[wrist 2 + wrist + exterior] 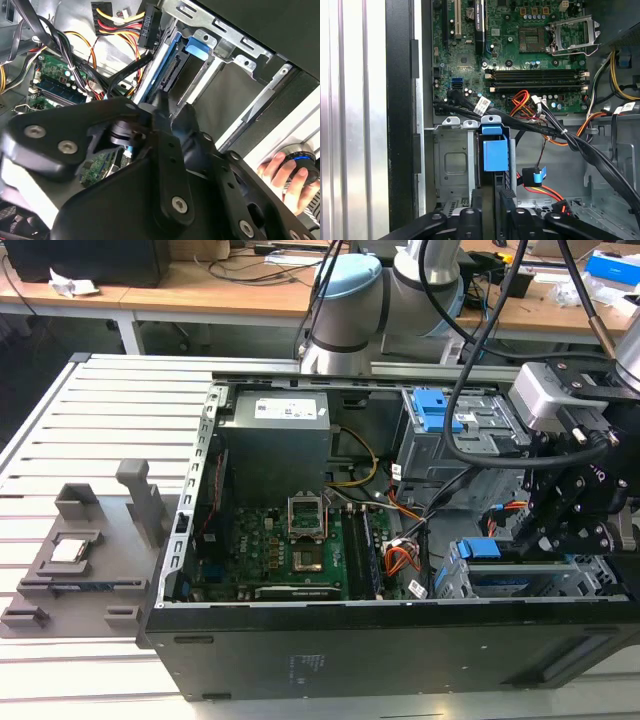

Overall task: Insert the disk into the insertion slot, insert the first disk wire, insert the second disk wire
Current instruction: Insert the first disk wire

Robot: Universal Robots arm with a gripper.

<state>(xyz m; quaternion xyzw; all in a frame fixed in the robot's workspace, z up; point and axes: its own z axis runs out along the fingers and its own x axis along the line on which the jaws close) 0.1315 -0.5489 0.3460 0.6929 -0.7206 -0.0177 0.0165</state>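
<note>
Disk (495, 154) on edge inside drive cage (451, 162), blue end showing. Gripper (495, 197) right at that end; not clamped. Blue-tabbed plug (535, 176) beside cage.

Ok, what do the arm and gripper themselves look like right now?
The arm is silver-grey tubing with pale blue caps on rounded joints; thick black cables loop down to its wrist, where a light grey boxy housing sits. The gripper is matte black: flat angular link plates studded with silver screw heads.
</note>
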